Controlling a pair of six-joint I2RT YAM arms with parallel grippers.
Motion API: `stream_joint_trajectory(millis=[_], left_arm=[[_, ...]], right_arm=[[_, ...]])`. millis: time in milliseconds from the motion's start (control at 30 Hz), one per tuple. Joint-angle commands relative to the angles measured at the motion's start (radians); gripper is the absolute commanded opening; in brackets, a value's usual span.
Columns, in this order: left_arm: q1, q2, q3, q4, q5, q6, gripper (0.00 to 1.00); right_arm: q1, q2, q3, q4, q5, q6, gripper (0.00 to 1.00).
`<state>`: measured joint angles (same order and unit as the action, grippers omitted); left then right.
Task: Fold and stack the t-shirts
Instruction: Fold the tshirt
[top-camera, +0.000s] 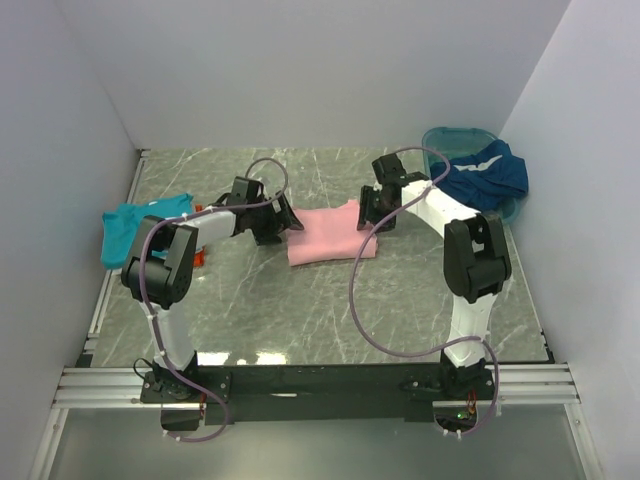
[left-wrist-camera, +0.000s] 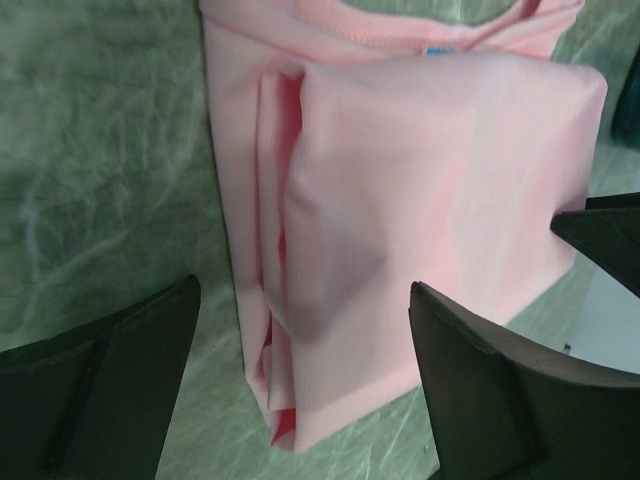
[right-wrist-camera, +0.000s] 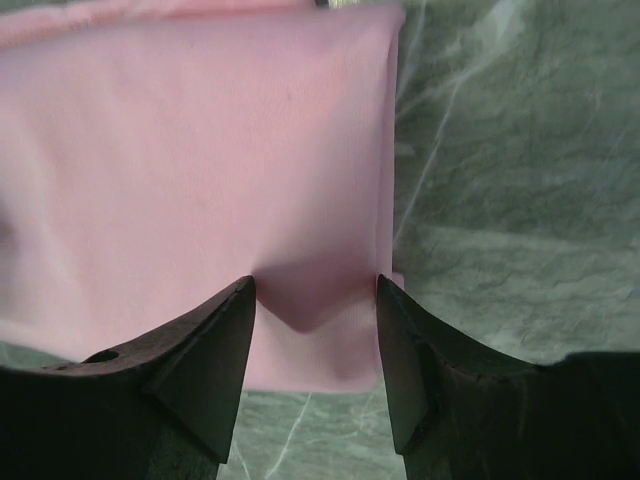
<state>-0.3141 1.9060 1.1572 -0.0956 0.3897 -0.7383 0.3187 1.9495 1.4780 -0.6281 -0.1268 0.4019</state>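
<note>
Roughly mid-frame in top view, pink t-shirt (top-camera: 325, 238) lies folded on counter (top-camera: 300, 320); L gripper (left-wrist-camera: 302, 295) jaws wide over its edge, R gripper (right-wrist-camera: 315, 285) jaws narrower, cloth puckered btwn tips, grip unclear

Passage was offered over bare tabletop (top-camera: 280, 315) at lower centre; the middle was blocked by the pink t-shirt (top-camera: 325, 238).
</note>
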Motion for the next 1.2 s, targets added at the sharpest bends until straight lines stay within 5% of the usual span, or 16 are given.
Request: stream_joint_trajectory(millis=[0, 633, 867, 1000, 1167], left_arm=[[-0.002, -0.021, 0.064, -0.016, -0.068, 0.036, 0.89], [-0.003, 0.159, 0.266, -0.019, -0.035, 0.050, 0.58], [-0.003, 0.208, 0.309, -0.023, -0.017, 0.042, 0.37], [-0.003, 0.214, 0.306, -0.015, -0.002, 0.040, 0.03], [-0.005, 0.194, 0.282, 0.022, 0.008, 0.031, 0.00]], right_arm=[[-0.015, 0.031, 0.077, 0.039, 0.045, 0.008, 0.59], [-0.064, 0.178, 0.162, 0.080, 0.039, 0.006, 0.52], [-0.064, 0.206, 0.188, 0.093, 0.013, 0.003, 0.36], [-0.064, 0.207, 0.194, 0.099, 0.006, -0.005, 0.15], [-0.064, 0.183, 0.176, 0.119, 0.006, 0.002, 0.00]])
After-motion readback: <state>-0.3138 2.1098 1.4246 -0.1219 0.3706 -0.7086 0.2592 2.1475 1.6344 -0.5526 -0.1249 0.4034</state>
